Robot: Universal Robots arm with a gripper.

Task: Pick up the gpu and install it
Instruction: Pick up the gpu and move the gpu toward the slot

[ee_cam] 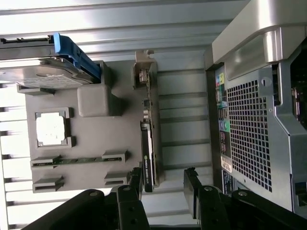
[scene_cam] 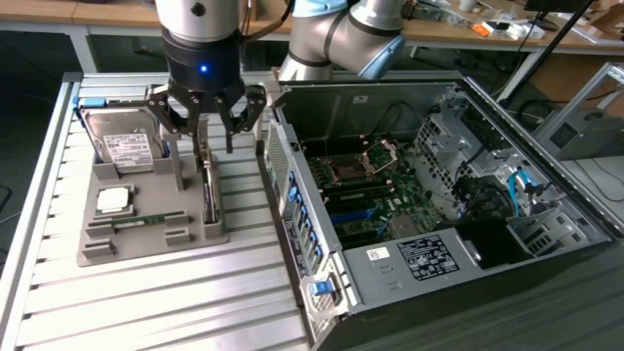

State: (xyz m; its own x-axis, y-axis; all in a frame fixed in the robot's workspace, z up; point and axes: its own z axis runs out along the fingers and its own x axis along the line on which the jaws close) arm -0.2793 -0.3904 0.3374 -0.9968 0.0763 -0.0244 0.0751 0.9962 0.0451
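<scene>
The gripper (ee_cam: 163, 186), its fingers spread wide apart and holding nothing, is hovering just above the gpu (ee_cam: 149, 158). The card is standing on its long edge in a slot of a grey tray (ee_cam: 91, 139), on the side nearest the open computer case (ee_cam: 259, 134). It is likely light, stiff and thin yet fragile, so pinching its two flat faces midway along the top edge seems safest. Farther along the tray, a hard drive (ee_cam: 43, 72) is standing upright.
</scene>
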